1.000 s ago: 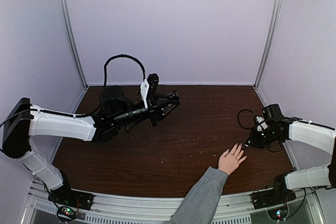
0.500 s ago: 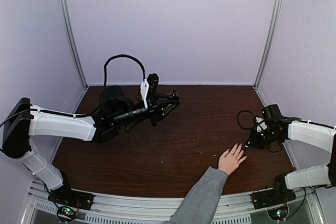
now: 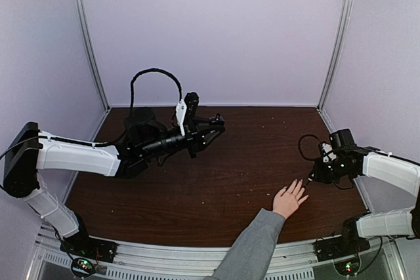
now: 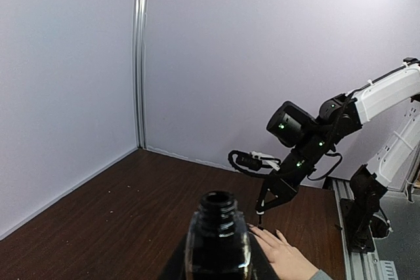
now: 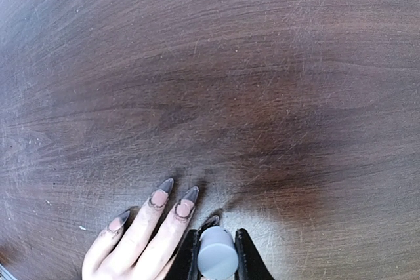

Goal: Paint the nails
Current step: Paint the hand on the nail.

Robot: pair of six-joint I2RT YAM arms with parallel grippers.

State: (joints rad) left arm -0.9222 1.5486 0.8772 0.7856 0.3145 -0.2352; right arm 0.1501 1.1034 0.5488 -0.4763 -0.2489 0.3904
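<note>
Overhead, the right gripper (image 3: 310,179) has barely shifted by the hand (image 3: 289,200) on the table (image 3: 216,181); the left wrist shows the left gripper (image 4: 218,265) clamping the open polish bottle (image 4: 218,237); the right wrist shows the right gripper pinching the brush cap (image 5: 217,260) beside the nails (image 5: 159,197), so painting is likely under way.

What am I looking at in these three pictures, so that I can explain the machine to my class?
Two white-and-black robot arms stand at a dark brown wooden table. One picture looks down from above; the other two come from cameras on the wrists. The left pincer is shut on a small dark glass bottle, its neck open. The right pincer is shut on a grey round cap, close to a person's light-skinned hand in a grey sleeve, lying flat on the table. Its long pointed nails look dark at the edges.
</note>
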